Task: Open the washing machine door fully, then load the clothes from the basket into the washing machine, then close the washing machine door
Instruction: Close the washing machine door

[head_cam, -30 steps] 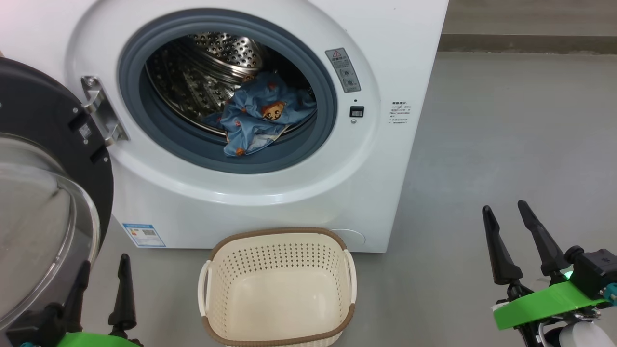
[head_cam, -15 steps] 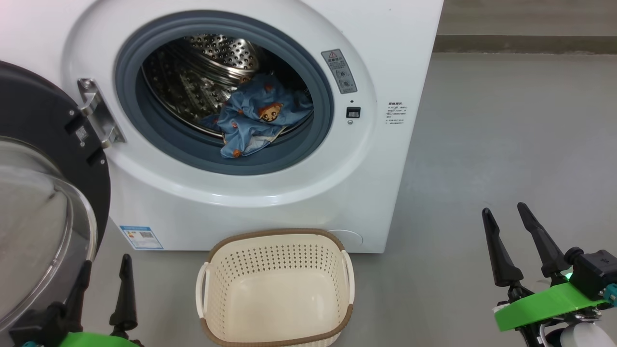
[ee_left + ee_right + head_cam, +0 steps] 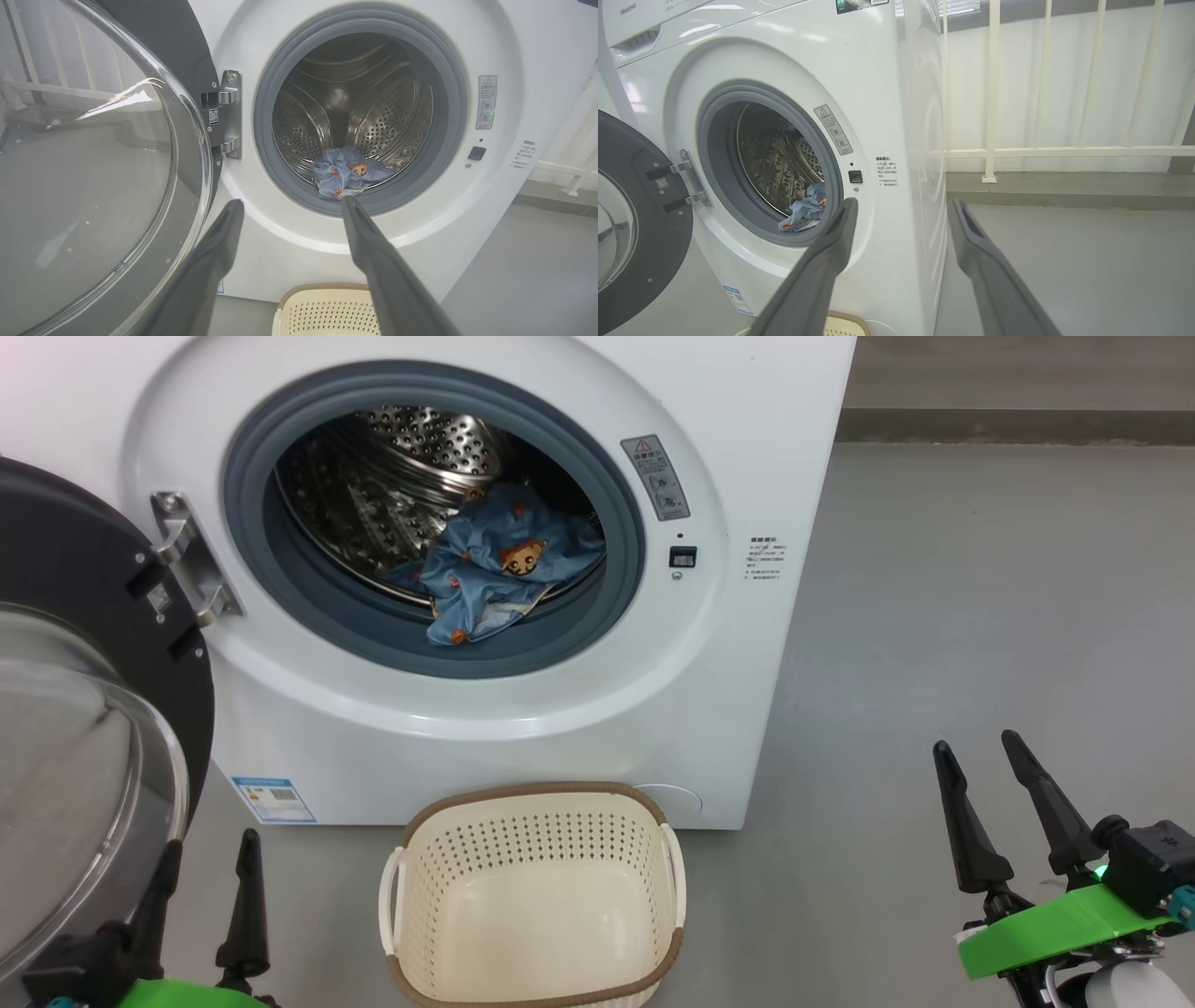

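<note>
The washing machine door [image 3: 89, 569] stands swung open at the left. Left gripper [image 3: 211, 840]: jaws spread wide, holding nothing. The clothes [image 3: 495, 569] lie in the washing machine [image 3: 485, 728] drum, at its front lip. The basket [image 3: 532, 791] stands on the floor [image 3: 934, 569] just before the machine. Right gripper [image 3: 976, 743]: jaws spread wide, holding nothing.

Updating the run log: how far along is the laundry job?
Done: washing machine door stands wide open; basket empty; clothes lie in the drum, one edge drooping onto the grey seal. In hand: nothing, left gripper and right gripper both open and empty. Left: close the door.
</note>
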Controlling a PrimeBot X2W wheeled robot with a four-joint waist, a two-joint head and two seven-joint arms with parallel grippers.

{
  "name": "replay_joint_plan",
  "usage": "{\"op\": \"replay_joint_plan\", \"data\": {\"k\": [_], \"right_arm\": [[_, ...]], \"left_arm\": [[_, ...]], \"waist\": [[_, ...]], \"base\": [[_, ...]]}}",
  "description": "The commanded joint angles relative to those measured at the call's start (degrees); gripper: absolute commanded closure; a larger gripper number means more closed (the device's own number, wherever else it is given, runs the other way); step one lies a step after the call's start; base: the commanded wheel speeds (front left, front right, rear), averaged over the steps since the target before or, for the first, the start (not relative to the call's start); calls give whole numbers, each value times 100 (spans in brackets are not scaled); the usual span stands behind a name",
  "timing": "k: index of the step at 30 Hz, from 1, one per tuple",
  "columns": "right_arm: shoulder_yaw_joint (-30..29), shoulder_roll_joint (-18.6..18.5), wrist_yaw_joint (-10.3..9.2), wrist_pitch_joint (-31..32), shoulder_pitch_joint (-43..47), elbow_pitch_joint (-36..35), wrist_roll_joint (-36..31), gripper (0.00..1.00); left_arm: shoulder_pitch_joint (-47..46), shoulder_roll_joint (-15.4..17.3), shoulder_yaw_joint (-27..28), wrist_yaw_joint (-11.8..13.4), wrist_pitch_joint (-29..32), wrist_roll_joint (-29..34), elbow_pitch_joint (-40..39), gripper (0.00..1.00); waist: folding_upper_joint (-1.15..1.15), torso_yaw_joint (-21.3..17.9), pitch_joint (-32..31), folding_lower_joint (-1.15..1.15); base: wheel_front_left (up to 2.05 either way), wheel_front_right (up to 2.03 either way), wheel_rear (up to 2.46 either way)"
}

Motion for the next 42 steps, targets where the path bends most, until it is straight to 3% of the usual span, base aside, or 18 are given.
{"op": "replay_joint_plan", "data": {"k": [1,18,42], "right_arm": [[144,-100,26,-45,-107,-110,73,0],[132,-81,26,-45,-138,-97,78,0],[119,-82,26,-45,-122,-99,89,0]], "left_arm": [[-112,186,187,-9,-38,16,-99,0],[-146,157,237,-14,-38,-33,-69,0],[-127,127,265,-15,-38,-19,-60,0]], "waist": [[0,-1,-5,0],[0,-19,-1,0],[0,-31,-64,0]], "base": [[0,0,0],[-5,5,0],[-72,72,0]]}}
